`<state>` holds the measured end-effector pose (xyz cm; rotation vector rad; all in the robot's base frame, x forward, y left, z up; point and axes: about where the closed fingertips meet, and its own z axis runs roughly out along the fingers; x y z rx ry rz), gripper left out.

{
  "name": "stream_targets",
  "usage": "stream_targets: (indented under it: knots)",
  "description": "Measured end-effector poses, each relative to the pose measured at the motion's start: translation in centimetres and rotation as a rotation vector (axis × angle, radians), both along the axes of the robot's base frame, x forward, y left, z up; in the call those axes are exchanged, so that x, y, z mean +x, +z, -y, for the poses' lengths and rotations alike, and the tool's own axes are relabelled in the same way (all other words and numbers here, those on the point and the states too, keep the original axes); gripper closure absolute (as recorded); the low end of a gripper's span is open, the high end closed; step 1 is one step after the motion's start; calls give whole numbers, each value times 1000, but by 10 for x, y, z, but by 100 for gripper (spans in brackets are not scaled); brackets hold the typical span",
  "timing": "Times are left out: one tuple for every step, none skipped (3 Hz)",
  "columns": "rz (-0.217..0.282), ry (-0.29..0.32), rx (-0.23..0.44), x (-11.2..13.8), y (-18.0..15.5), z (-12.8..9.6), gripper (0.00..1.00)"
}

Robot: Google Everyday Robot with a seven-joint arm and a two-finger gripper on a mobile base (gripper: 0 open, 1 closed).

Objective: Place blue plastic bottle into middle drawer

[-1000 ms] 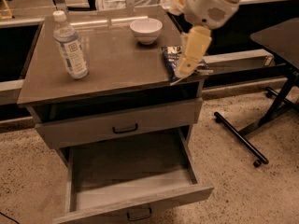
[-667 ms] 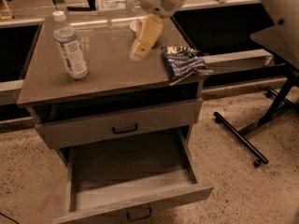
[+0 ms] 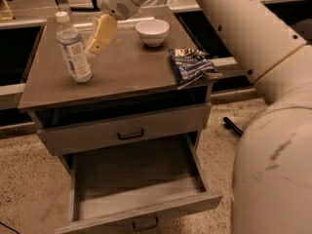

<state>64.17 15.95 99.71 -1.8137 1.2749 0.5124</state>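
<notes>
One sweep leftward across the surface [image 3: 131, 67] puts the gripper [image 3: 100, 35] just beside the standing blue plastic bottle [image 3: 74, 50]. It carries nothing, and its opening cannot be told. A grasp likely comes next.

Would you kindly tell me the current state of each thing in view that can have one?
blue plastic bottle: upright on the tabletop, cap on, not held.
gripper: above the tabletop between bottle and bowl, close to the bottle, holding nothing.
middle drawer: pulled open, nothing inside.
upper drawer: closed.
white bowl: upright, looks empty.
snack bag: lying flat at the tabletop's edge.
</notes>
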Motion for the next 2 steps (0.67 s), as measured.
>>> stream_targets:
  knots:
    - [-140, -10, -2, 8, -42, -49, 0]
    - [-267, 27, -28, -7, -71, -91, 23]
